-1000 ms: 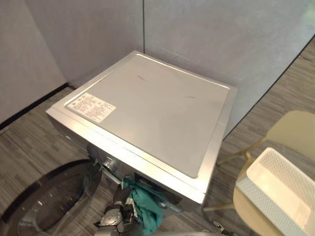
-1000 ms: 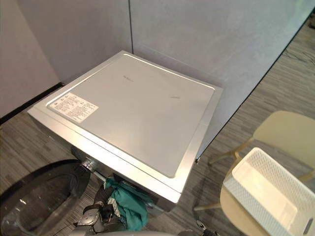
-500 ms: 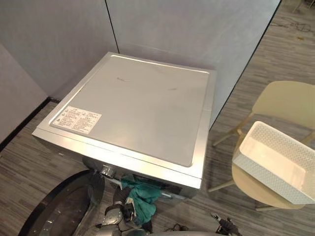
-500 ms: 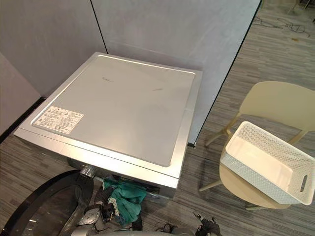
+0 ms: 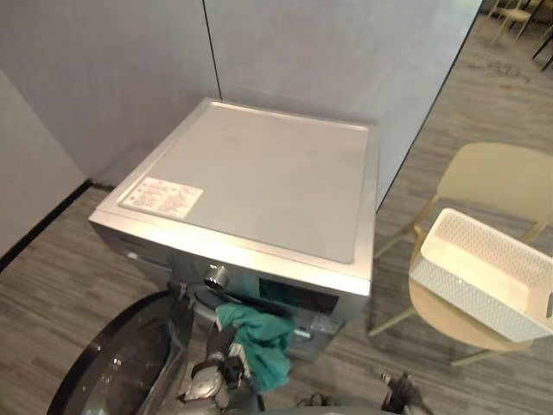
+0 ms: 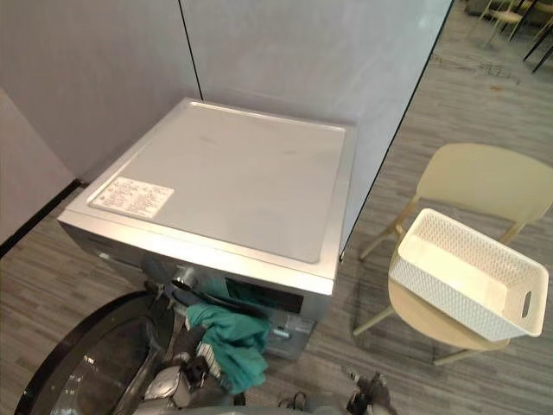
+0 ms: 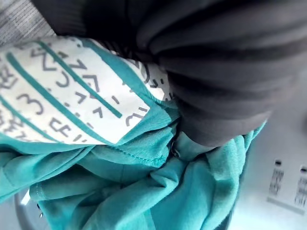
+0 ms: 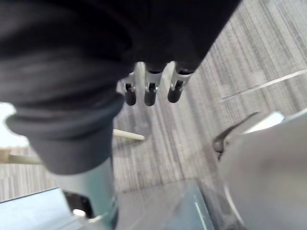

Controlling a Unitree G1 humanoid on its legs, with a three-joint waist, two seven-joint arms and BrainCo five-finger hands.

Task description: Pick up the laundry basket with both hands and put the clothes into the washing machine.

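We see the teal garment [image 5: 263, 346] at the front opening of the washing machine [image 5: 259, 173], against our left hand [image 5: 209, 389]; can't tell its grip. Our right hand [image 8: 149, 88] hangs loose-fingered. The laundry basket [image 5: 458, 290] sits on the chair [image 5: 497, 173] right of the machine. The top sticker [image 5: 162, 197] is unreadable.

Beige chair [image 6: 471, 177] stood on grey striped floor [image 6: 406, 363], pale legs splayed. Grey partition panels [image 6: 302, 60] rose left of chair and behind washing machine, dark seams between them. More chairs [image 5: 510, 13], tiny, stood far beyond beige chair
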